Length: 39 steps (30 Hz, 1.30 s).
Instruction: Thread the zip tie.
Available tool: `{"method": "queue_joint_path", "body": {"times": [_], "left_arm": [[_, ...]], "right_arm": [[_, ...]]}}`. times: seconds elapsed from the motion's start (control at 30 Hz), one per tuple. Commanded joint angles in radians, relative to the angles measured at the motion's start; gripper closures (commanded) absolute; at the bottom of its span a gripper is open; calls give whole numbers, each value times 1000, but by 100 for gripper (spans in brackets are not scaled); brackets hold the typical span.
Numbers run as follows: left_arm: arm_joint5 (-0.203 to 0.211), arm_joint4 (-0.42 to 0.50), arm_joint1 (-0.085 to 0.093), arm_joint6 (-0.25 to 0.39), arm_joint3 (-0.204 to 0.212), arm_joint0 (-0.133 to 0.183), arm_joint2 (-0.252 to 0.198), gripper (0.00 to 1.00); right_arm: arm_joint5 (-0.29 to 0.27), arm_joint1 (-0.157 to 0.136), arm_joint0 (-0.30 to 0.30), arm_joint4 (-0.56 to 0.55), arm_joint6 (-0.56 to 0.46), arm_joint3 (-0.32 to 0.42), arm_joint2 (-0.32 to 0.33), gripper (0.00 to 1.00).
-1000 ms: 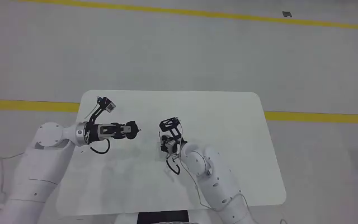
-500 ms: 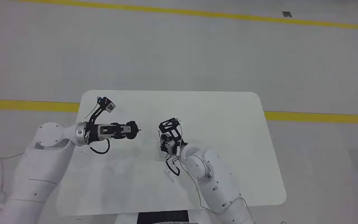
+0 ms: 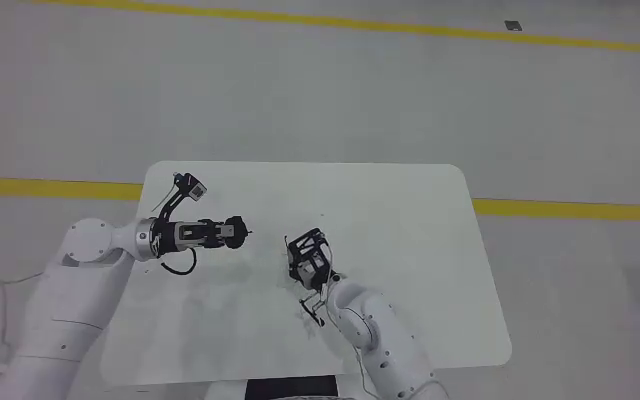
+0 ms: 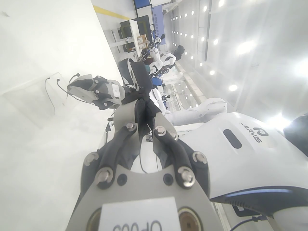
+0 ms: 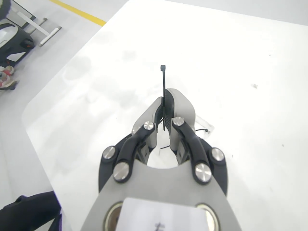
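Right gripper (image 5: 165,99): at lower centre of the top view, over the near half of the white table (image 3: 420,200). Its fingers are closed on a black zip tie (image 5: 163,82), pinched partway along the strap. The strap runs straight out past the fingertips and ends in the small square head at the free end. A short length of strap also shows between the pads on the wrist side.

Clear plastic tray (image 5: 205,125): on the table just beside the right gripper and partly hidden by it. At least one more thin black tie (image 5: 201,130) lies in it.

Left gripper (image 3: 240,232): left of centre in the top view, slightly farther up the frame than the right gripper. It is turned sideways toward the right gripper and stands apart from it. Its fingers are brought together with the dark pads meeting. Whether anything is held between them cannot be told.

Yellow floor line (image 3: 560,208): it crosses the frame at mid-height and passes behind the table. A second yellow line (image 3: 400,26) runs near the upper edge.
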<state>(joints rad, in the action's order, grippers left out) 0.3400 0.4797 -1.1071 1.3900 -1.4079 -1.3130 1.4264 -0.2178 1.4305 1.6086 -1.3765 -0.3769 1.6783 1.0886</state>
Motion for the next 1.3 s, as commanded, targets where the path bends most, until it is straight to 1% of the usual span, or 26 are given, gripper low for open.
{"method": "queue_joint_path", "body": {"times": [0.0, 0.17, 0.23, 0.5, 0.53, 0.63, 0.67, 0.83, 0.97, 1.03, 1.07, 1.1, 1.13, 1.17, 1.2, 1.23, 1.27], "left_arm": [[0, 0, 0, 0, 0, 0, 0, 100], [0, 0, 0, 0, 0, 0, 0, 100], [0, 0, 0, 0, 0, 0, 0, 100], [0, 0, 0, 0, 0, 0, 0, 100], [0, 0, 0, 0, 0, 0, 0, 100], [0, 0, 0, 0, 0, 0, 0, 100], [0, 0, 0, 0, 0, 0, 0, 100], [0, 0, 0, 0, 0, 0, 0, 100], [0, 0, 0, 0, 0, 0, 0, 100], [0, 0, 0, 0, 0, 0, 0, 100], [0, 0, 0, 0, 0, 0, 0, 100], [0, 0, 0, 0, 0, 0, 0, 100], [0, 0, 0, 0, 0, 0, 0, 100], [0, 0, 0, 0, 0, 0, 0, 100], [0, 0, 0, 0, 0, 0, 0, 100], [0, 0, 0, 0, 0, 0, 0, 100], [0, 0, 0, 0, 0, 0, 0, 100]], "right_arm": [[-6, -3, -1, -21, 24, -8, -3, 100], [25, -6, -7, -64, 81, -28, -20, 100], [33, -5, -13, -63, 68, -41, -30, 100], [33, -5, -13, -63, 68, -41, -30, 100], [41, -6, -15, -81, 85, -38, -30, 100], [60, -11, -14, -182, 140, -50, -46, 100], [65, -13, -13, -193, 157, -57, -52, 100], [82, -34, -43, -193, 184, -91, -91, 100], [90, -48, -47, -191, 197, -97, -113, 100], [87, -48, -41, -153, 200, -95, -106, 100], [74, -47, -38, -98, 203, -90, -98, 100], [75, -49, -43, -105, 201, -90, -91, 100], [92, -51, -45, -149, 193, -92, -90, 100], [84, -49, -36, -116, 199, -88, -99, 100], [58, -47, -33, -49, 215, -81, -94, 100], [55, -50, -38, -54, 210, -84, -84, 100], [63, -52, -39, -78, 203, -84, -82, 100]]}}
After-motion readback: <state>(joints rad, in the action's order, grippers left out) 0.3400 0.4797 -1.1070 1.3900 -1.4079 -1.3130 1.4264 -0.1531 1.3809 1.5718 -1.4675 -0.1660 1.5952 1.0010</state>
